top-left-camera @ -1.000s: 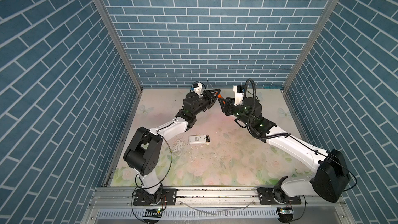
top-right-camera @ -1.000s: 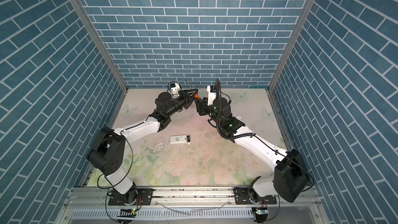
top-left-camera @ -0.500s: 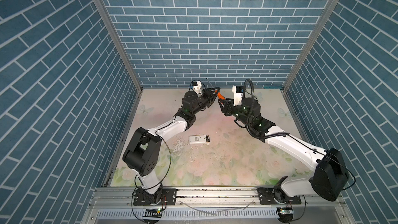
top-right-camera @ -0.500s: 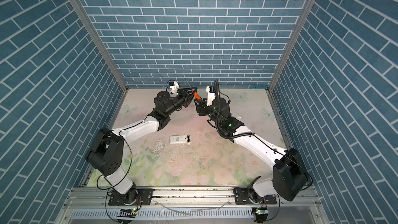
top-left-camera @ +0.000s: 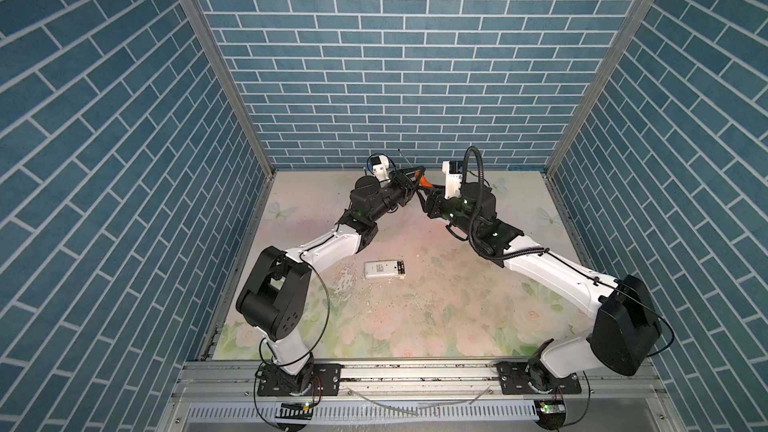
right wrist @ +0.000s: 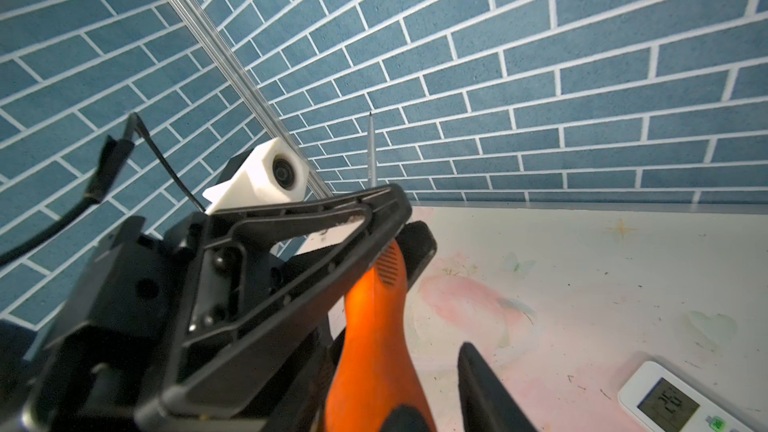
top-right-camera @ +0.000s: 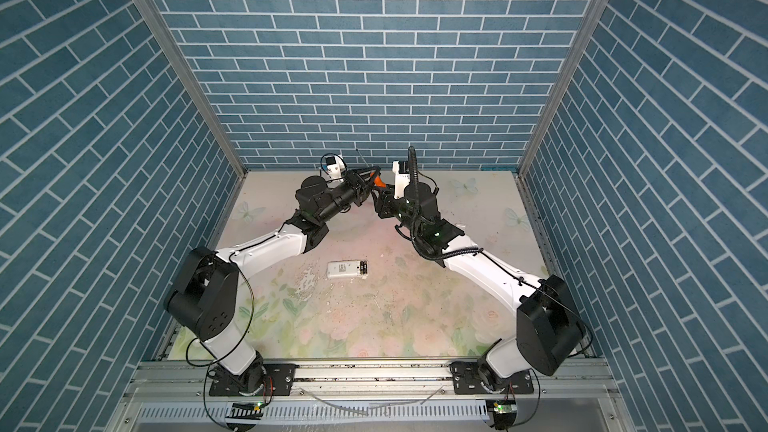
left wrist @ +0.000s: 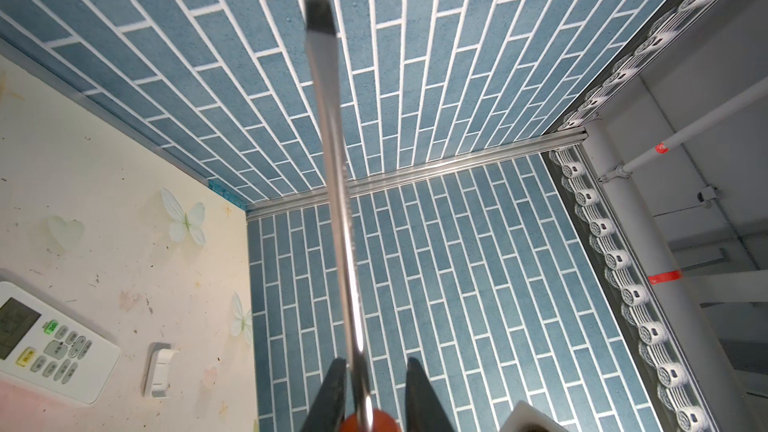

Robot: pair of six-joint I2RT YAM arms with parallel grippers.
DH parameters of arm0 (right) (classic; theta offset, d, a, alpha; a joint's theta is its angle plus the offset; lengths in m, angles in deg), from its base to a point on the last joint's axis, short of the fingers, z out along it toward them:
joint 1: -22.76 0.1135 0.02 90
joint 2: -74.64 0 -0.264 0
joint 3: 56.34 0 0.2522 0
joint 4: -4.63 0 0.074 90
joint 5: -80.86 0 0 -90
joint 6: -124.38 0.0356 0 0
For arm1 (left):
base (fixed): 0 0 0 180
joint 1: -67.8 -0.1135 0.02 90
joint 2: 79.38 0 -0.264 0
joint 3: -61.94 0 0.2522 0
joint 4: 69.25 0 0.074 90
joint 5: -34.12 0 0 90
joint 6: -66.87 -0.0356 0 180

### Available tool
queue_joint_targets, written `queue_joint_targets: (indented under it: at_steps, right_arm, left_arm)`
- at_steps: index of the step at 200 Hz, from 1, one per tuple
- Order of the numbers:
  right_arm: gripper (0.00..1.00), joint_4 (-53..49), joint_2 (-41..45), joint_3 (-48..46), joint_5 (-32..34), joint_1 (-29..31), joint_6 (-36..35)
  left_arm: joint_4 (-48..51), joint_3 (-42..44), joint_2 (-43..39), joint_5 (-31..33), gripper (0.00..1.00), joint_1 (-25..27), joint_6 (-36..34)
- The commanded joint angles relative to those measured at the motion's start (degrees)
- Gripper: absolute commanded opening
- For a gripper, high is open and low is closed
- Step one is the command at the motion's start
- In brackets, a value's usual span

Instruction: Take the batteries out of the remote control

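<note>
At the far middle of the table (top-left-camera: 436, 305), above its floral printed sheet, I see both arms raised and meeting at one tool. The left gripper (left wrist: 374, 363) is pressed together on the screwdriver (right wrist: 374, 347), pinching it where the smooth round steel shaft enters the orange handle. The shaft rises toward the back wall (top-left-camera: 374, 76) and ends in a flat dark tip. The handle is glossy moulded plastic, waisted, with a patch of fine ribs. The right gripper (top-left-camera: 428, 189) is spread around the handle's wider end. In the right wrist view I see a gap between the handle and one black finger (right wrist: 478, 380).

The remote (top-left-camera: 382, 270), a white rounded slab, lies back-up near the table's centre, well apart from both grippers. Its compartment is uncovered. The batteries (top-left-camera: 400, 268), dark cylinders side by side, sit in it at the end toward the right arm. A second remote (left wrist: 54, 351), display up, lies just beside a small white cover (left wrist: 160, 371); I see both clearly only in the wrist views.

Open sheet, scuffed and speckled, surrounds the remote on all sides. Brick-patterned panels close three sides, and an aluminium rail (top-left-camera: 415, 384) bounds the front edge.
</note>
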Motion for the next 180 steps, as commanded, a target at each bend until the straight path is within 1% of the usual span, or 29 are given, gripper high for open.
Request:
queue_joint_targets:
  at_steps: [1, 60, 151, 158, 180]
  right_arm:
    - [0.48, 2.7, -0.3, 3.0, 0.4, 0.1, -0.7]
    - [0.44, 6.5, -0.5, 2.6, 2.5, 0.1, -0.7]
    - [0.4, 6.4, -2.8, 6.3, 3.0, 0.1, -2.6]
    - [0.4, 6.3, -2.8, 6.5, 3.0, 0.1, -2.7]
    - [0.32, 6.0, -2.8, 6.9, 3.0, 0.1, -3.1]
  left_arm:
    - [-3.5, 0.5, -1.4, -0.3, 0.0, 0.4, 0.7]
    - [-3.6, 0.9, -1.8, -0.6, 0.0, 0.9, 1.1]
    - [-4.1, 1.9, -2.4, -1.4, 0.0, 2.0, 2.4]
    - [-4.0, 1.8, -2.4, -1.5, 0.0, 2.2, 2.3]
    - [-4.1, 1.9, -2.4, -1.8, 0.0, 2.7, 2.4]
